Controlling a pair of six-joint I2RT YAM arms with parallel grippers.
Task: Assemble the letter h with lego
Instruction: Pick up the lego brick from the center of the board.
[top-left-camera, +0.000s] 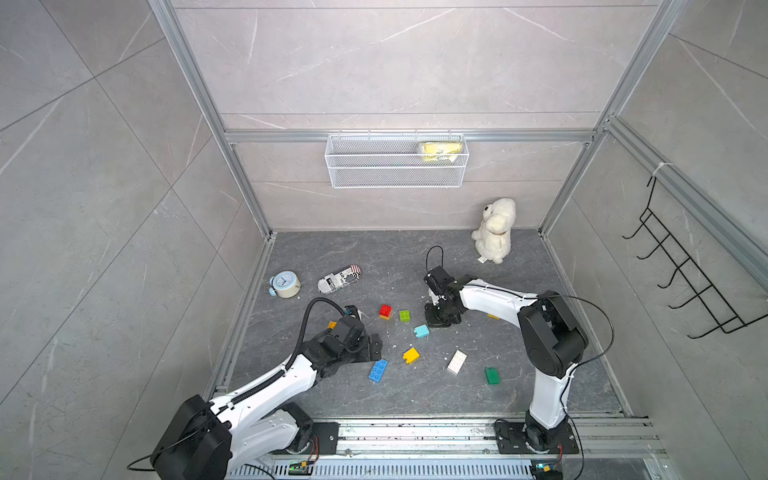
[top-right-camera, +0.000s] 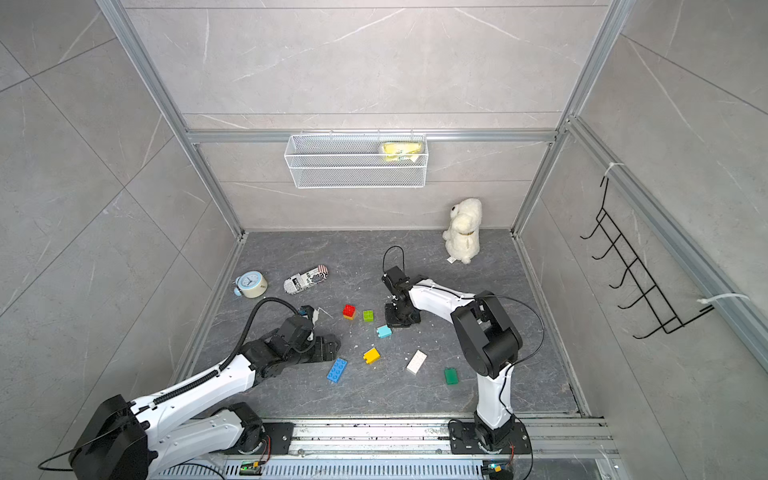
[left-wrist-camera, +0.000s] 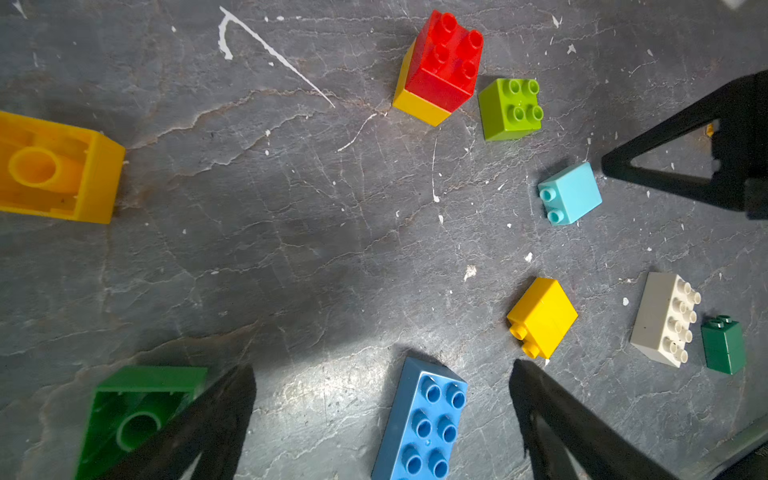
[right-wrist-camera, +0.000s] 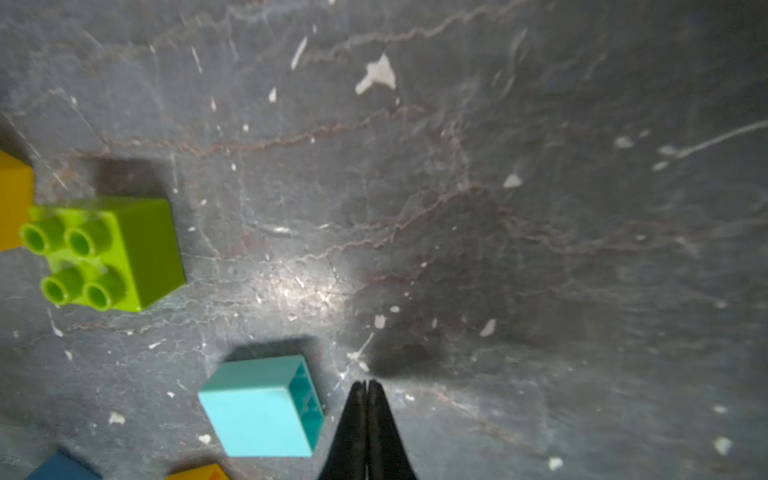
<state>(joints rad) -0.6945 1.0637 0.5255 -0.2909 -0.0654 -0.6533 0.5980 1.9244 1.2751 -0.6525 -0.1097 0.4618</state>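
Little of the h is built. With twelve o'clock at the back wall and the loose yellow brick (top-left-camera: 411, 355) as the dial's centre, the lego lies scattered on the tabletop (top-left-camera: 332, 257). An orange brick (top-left-camera: 331, 324) at ten o'clock is half hidden behind the left arm. A green brick (left-wrist-camera: 137, 411) shows only in the left wrist view, studs down. The blue oblong (top-left-camera: 378, 370) lies at eight o'clock. At eleven, a red brick (top-left-camera: 385, 309) pressed onto a yellow base (left-wrist-camera: 419, 106) is the only joint made. The lime brick (top-left-camera: 404, 315) stands at twelve, just beside that stack but apart from it, and the light blue brick (top-left-camera: 421, 331) lies on its side at one. The white oblong (top-left-camera: 456, 362) and dark green brick (top-left-camera: 492, 375) lie toward four. By my judgement, nearly all the stacking remains.

The left arm reaches in low from seven o'clock. The left hand (top-left-camera: 374, 347) is spread wide and empty, just above the blue oblong's far end. The right arm bends in from five o'clock with its elbow high and wrist turned down. The right hand (right-wrist-camera: 366, 384) is pinched closed on nothing, just beside the light blue brick at its two o'clock.
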